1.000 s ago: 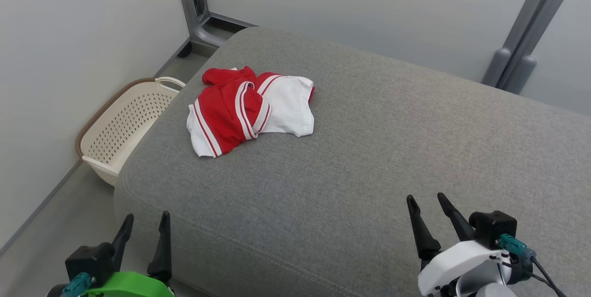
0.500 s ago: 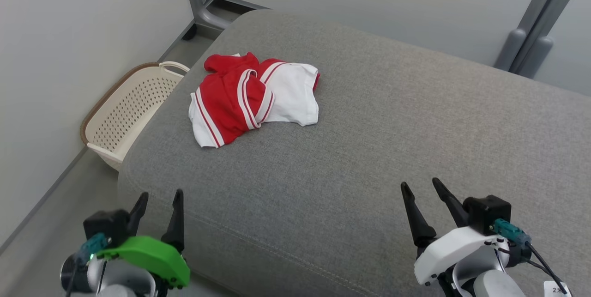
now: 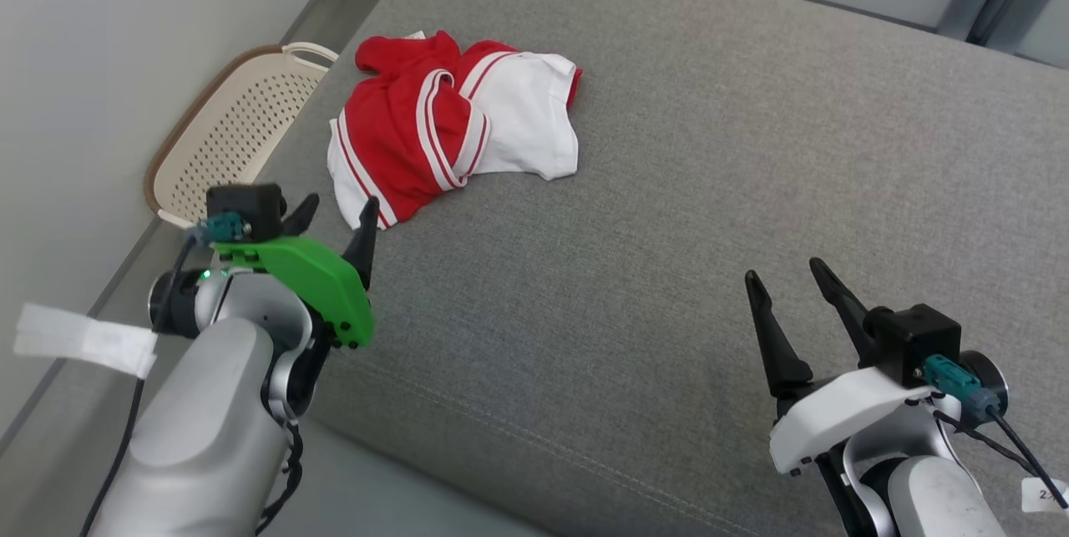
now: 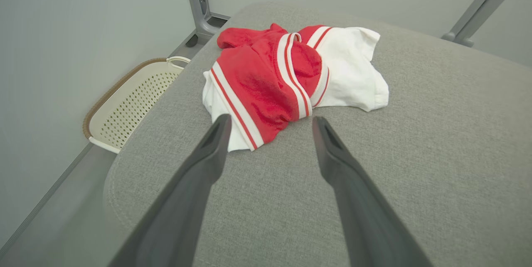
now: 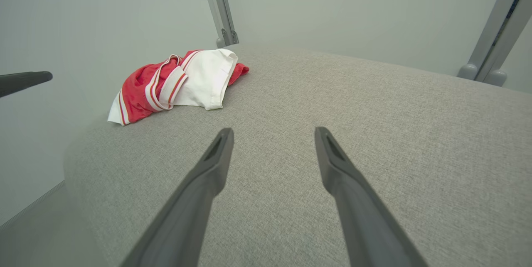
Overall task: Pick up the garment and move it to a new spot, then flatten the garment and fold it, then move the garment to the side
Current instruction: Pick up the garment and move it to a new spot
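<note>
Since the crumpled red-and-white garment [image 3: 451, 132] lay at the far left of the grey cushion [image 3: 651, 211], just ahead of my left gripper [image 3: 342, 203] and well apart from my right gripper [image 3: 785, 270], both spread wide and empty, I judged the left nearer.

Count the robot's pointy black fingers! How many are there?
4. Two are on the left gripper, close to the near edge of the red-and-white garment. Two are on the right gripper, above the bare grey cushion. None look hidden.
</note>
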`<state>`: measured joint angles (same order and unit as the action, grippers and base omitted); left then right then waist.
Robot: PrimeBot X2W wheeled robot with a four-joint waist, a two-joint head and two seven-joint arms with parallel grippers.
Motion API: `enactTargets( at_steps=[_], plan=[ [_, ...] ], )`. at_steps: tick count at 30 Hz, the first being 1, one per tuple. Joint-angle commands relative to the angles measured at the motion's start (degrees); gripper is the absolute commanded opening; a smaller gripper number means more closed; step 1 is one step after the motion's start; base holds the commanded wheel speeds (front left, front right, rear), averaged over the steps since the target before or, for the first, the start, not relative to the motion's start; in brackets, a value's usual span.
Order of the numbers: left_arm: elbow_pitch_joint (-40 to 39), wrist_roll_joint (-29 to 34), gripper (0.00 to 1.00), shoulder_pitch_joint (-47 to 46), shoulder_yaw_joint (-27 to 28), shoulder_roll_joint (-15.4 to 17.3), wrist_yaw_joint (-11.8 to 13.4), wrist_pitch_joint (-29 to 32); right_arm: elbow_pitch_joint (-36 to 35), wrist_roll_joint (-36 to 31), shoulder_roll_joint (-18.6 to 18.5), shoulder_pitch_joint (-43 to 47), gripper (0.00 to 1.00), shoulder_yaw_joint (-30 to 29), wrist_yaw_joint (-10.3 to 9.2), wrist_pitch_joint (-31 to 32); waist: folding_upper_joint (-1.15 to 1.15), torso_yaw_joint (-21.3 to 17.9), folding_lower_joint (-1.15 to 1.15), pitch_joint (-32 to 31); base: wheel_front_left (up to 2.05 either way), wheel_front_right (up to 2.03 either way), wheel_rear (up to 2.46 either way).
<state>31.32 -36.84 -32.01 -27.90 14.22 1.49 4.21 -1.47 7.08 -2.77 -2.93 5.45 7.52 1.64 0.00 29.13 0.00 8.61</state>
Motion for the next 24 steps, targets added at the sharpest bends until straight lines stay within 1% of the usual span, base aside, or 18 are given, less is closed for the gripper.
enactTargets(
  at_steps=[1,7,14,18,20,21,23,24],
  plan=[
    [1.4,-0.2,1.0,-2.4,0.2,-0.2,-0.5,0.0,-1.4,-0.6,-0.2,-0.1,1.0,0.0,-0.06,0.6,0.0,-1.6,0.0,3.6,0.0,0.0,0.0],
    [11.3,-1.1,1.0,-10.2,-0.4,-2.0,-3.0,3.3,-6.3,-2.5,-1.0,-0.3,1.0,-0.7,-0.06,3.7,0.0,-4.3,0.0,7.7,0.0,0.0,0.0],
    [20.0,-0.8,1.0,-17.4,-0.7,-2.9,-3.0,6.0,-9.9,-2.9,-1.6,-1.0,1.0,-0.7,-0.06,5.5,0.0,-7.1,0.0,11.5,0.0,0.0,0.0],
    [24.1,-1.3,1.0,-19.6,-0.3,-2.8,-2.4,6.4,-10.7,-3.0,-1.9,-1.2,1.0,0.1,-0.06,5.9,0.0,-8.9,0.0,12.9,0.0,0.0,0.0],
    [26.1,-1.2,1.0,-20.5,-0.1,-2.4,-1.6,6.4,-11.2,-3.0,-2.1,-1.1,1.0,0.2,-0.06,6.0,0.0,-9.9,0.0,13.4,0.0,0.0,0.0],
    [27.0,-1.4,1.0,-20.8,0.2,-2.2,-1.0,6.2,-11.4,-3.1,-2.2,-1.1,1.0,0.2,-0.06,6.1,0.0,-10.4,0.0,13.7,0.0,0.0,0.0],
    [28.7,-1.8,1.0,-21.6,1.2,-1.7,0.9,4.9,-11.9,-3.2,-2.4,-0.9,1.0,0.0,-0.06,6.2,0.0,-11.4,0.0,14.1,0.0,0.0,0.0],
    [29.7,-2.1,1.0,-21.6,1.3,-2.0,1.2,5.2,-12.1,-3.1,-2.4,-0.9,1.0,-0.1,-0.06,6.3,0.0,-11.8,0.0,14.2,0.0,0.0,0.0]
  ],
)
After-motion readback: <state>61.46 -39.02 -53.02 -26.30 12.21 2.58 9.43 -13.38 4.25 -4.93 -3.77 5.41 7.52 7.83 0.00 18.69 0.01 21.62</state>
